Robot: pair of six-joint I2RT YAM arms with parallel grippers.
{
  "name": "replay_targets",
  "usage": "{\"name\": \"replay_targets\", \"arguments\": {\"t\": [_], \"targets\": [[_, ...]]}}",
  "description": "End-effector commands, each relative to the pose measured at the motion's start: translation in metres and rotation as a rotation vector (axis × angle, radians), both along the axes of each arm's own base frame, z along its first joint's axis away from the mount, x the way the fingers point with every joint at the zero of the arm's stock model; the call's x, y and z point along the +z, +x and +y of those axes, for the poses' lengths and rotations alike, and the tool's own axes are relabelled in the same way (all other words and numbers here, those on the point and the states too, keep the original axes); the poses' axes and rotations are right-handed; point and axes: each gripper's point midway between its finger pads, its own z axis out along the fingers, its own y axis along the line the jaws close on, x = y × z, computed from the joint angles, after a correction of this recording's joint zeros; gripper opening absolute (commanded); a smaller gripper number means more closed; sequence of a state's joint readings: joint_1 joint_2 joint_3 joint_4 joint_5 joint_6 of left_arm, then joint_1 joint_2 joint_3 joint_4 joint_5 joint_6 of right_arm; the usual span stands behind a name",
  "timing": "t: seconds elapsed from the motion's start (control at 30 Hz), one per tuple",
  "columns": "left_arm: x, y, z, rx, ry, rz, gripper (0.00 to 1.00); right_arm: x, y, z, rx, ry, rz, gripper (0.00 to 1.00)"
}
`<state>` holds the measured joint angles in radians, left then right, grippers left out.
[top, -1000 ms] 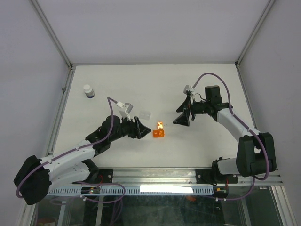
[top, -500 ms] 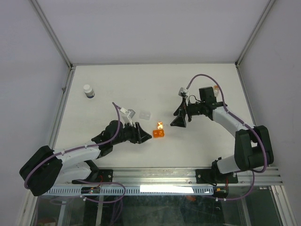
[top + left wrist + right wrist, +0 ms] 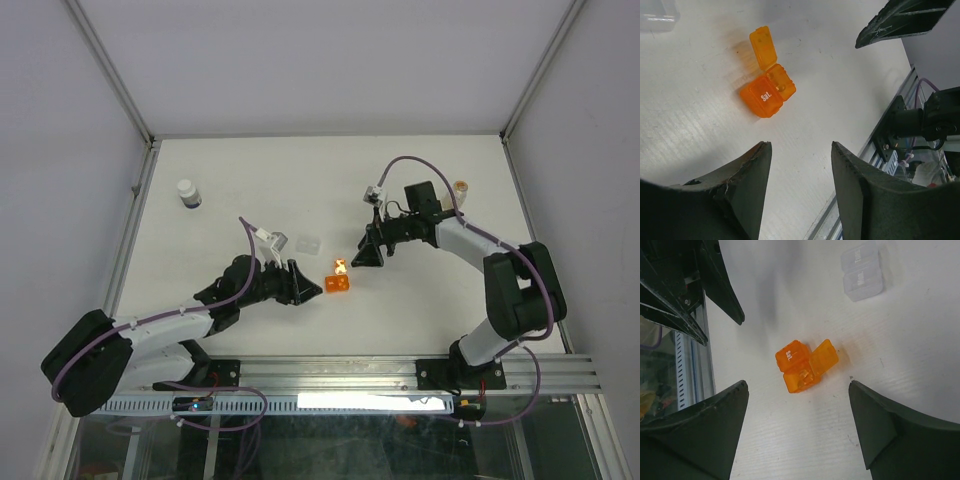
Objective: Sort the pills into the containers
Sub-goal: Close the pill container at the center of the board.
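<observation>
A translucent orange two-compartment pill box [image 3: 338,283] marked "Sat." lies mid-table with one lid flipped open. It shows in the left wrist view [image 3: 767,92] and the right wrist view [image 3: 799,365]. A small pale bit lies in its open compartment [image 3: 803,376]. My left gripper [image 3: 312,284] is open just left of the box [image 3: 801,145]. My right gripper [image 3: 355,258] is open just right of the box [image 3: 797,385]. Both are empty. A clear pill box [image 3: 310,243] lies behind it [image 3: 862,272]. A white bottle with a dark band [image 3: 188,193] stands far left.
A small orange-and-white thing [image 3: 462,186] stands at the back right beside the right arm. White walls close the table at the back and sides. A metal rail [image 3: 330,375] runs along the near edge.
My right gripper has moved left, closer to the orange box. My left arm drew in and lowered early on, then held still. The box has not moved.
</observation>
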<state>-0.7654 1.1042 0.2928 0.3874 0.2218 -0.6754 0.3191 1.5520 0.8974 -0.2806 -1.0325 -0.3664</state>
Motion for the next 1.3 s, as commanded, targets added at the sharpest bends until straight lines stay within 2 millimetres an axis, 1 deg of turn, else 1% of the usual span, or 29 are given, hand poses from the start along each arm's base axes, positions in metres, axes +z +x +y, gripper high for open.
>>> {"name": "replay_targets", "arguments": {"t": [0.0, 0.17, 0.4, 0.7, 0.8, 0.9, 1.27], "targets": [[0.013, 0.007, -0.007, -0.033, -0.03, -0.052, 0.52, 0.014, 0.013, 0.018, 0.012, 0.032, -0.011, 0.84], [0.004, 0.015, -0.014, -0.035, -0.021, -0.034, 0.52, 0.015, 0.014, 0.018, -0.011, 0.037, -0.016, 0.83], [-0.004, 0.021, -0.017, -0.036, 0.0, -0.014, 0.52, 0.013, 0.015, 0.018, -0.02, 0.032, 0.0, 0.83], [-0.011, 0.034, -0.027, -0.025, 0.014, 0.016, 0.52, -0.003, 0.021, 0.021, -0.061, 0.007, 0.067, 0.82], [-0.015, 0.039, -0.03, -0.018, 0.026, 0.028, 0.51, -0.006, 0.024, 0.023, -0.066, 0.002, 0.097, 0.8], [-0.026, 0.043, -0.031, -0.011, 0.058, 0.053, 0.5, -0.012, 0.025, 0.025, -0.068, -0.011, 0.126, 0.78], [-0.046, 0.048, -0.028, 0.018, 0.117, 0.091, 0.47, -0.026, 0.019, 0.037, -0.029, -0.032, 0.227, 0.71]]}}
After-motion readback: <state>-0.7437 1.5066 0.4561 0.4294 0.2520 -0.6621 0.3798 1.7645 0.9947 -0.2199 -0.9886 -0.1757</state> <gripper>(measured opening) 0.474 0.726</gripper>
